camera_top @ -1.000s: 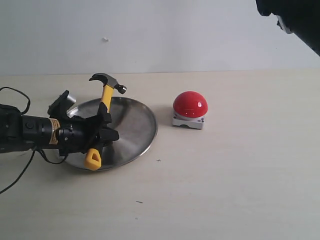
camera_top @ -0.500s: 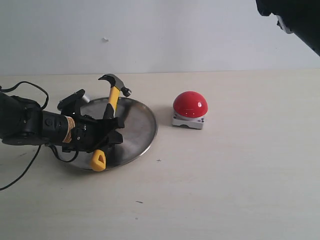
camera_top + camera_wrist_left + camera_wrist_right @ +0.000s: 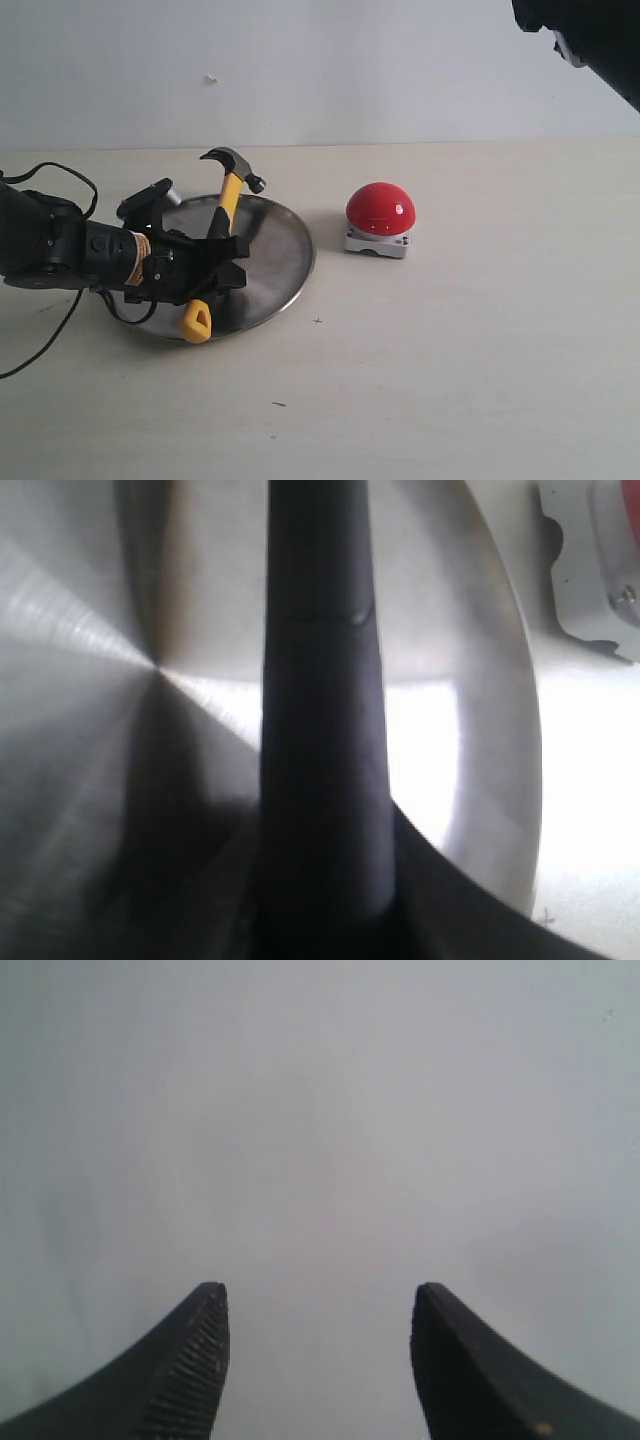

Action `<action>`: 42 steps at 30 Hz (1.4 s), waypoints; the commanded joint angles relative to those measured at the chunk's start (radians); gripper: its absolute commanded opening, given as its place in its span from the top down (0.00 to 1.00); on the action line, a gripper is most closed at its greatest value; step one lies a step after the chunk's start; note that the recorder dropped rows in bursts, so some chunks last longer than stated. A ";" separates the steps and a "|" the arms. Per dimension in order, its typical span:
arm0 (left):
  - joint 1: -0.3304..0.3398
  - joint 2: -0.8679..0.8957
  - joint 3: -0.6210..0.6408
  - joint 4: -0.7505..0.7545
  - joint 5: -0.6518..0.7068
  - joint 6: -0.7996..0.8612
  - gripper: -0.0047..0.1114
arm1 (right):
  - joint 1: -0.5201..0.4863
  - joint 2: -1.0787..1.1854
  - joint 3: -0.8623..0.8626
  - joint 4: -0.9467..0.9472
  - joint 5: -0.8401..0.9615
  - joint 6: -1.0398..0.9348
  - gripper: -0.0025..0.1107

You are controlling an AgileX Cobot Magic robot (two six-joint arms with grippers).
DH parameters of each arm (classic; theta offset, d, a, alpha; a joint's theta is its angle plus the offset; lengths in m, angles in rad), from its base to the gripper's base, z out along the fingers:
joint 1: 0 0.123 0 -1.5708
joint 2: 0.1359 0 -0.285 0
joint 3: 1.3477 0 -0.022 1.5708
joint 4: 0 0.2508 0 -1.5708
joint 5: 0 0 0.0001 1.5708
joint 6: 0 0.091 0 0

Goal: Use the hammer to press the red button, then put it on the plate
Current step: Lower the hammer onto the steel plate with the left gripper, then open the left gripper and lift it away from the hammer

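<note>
The hammer (image 3: 226,203) leans over the silver plate (image 3: 275,250), its dark head up toward the far rim and its yellow loop down at the near rim. My left gripper (image 3: 220,260) is shut on the hammer's black grip, low above the plate. In the left wrist view that grip (image 3: 320,710) fills the middle, with the plate (image 3: 90,660) behind it. The red button (image 3: 380,210) sits on its grey base to the right of the plate, apart from the hammer. My right gripper (image 3: 318,1295) is open and holds nothing, facing a blank surface.
A corner of the button's grey base (image 3: 585,590) shows in the left wrist view beyond the plate's rim. The right arm (image 3: 590,40) hangs high at the top right corner. A black cable (image 3: 40,340) trails off the left arm onto the table.
Over the past second the left gripper has carried the hammer a little to the right and tilted down over the plate. It has barely moved in the last half second. The button stayed put.
</note>
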 commanded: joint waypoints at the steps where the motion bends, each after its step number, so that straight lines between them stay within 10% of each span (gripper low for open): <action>1: -0.004 -0.015 -0.010 0.023 -0.012 0.012 0.92 | -0.002 -0.007 -0.008 -0.010 -0.001 -0.002 0.50; 26: -0.002 -0.104 -0.010 0.045 0.056 0.015 0.51 | -0.002 -0.007 -0.008 -0.010 -0.003 -0.002 0.50; 32: -0.002 -0.374 0.060 0.237 0.070 0.015 0.58 | -0.002 -0.007 -0.008 -0.010 -0.003 -0.002 0.50; 36: -0.002 -0.585 0.169 0.344 0.091 0.016 0.95 | -0.002 -0.007 -0.008 -0.010 -0.003 -0.002 0.50; 42: -0.002 -0.838 0.313 0.350 0.222 0.019 0.96 | -0.002 -0.007 -0.008 -0.010 -0.003 -0.002 0.50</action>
